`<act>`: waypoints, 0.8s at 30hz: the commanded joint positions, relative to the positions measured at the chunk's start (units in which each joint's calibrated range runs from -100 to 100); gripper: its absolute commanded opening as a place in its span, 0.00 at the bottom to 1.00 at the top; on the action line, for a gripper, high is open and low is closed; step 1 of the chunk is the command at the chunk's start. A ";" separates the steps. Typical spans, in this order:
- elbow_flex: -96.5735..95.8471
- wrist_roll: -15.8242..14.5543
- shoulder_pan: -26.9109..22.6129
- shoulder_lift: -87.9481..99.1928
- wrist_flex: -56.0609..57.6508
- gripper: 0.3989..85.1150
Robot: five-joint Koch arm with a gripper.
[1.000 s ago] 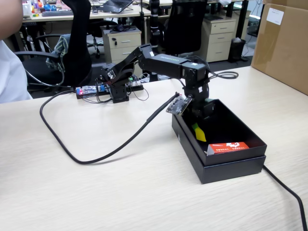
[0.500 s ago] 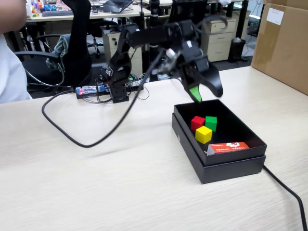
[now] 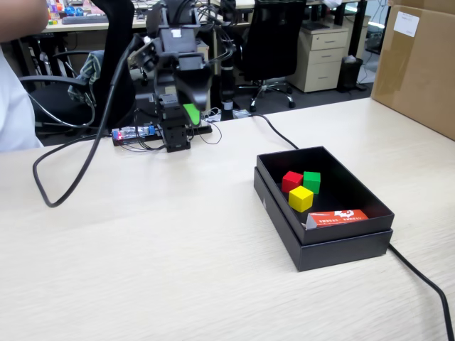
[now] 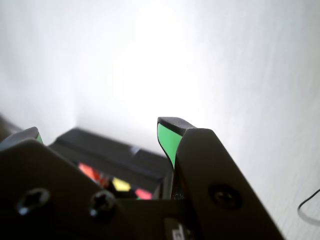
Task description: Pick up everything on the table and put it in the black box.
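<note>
The small yellow cube point(image 3: 301, 198) lies inside the black box point(image 3: 279, 213), in front of a red cube point(image 3: 291, 181) and a green cube point(image 3: 312, 181). The box stands on the pale wood-grain table point(image 3: 142, 256), right of centre. My gripper point(image 3: 186, 112) is folded back over the arm's base at the table's far edge, well away from the box. It is open and empty. In the wrist view the gripper point(image 4: 100, 131) shows its green-padded fingertips point(image 4: 167, 140) wide apart. Between them the box point(image 4: 100, 145) and the yellow cube point(image 4: 121, 184) appear blurred.
An orange-red packet point(image 3: 338, 218) lies at the box's near end. A big brown cardboard carton point(image 3: 419, 64) stands at the right rear. A black cable point(image 3: 64, 177) loops over the table's left side, and another cable point(image 3: 423, 280) runs off past the box at the right.
</note>
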State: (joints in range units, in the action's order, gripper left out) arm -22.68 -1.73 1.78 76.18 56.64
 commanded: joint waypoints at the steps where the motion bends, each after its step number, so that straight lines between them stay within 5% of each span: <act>1: -8.32 0.93 1.32 10.28 -10.29 0.57; 16: -39.78 1.47 1.42 23.82 -24.89 0.61; 24: -57.10 3.81 1.51 23.82 -43.38 0.61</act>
State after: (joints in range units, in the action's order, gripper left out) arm -78.37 0.66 3.25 98.71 21.64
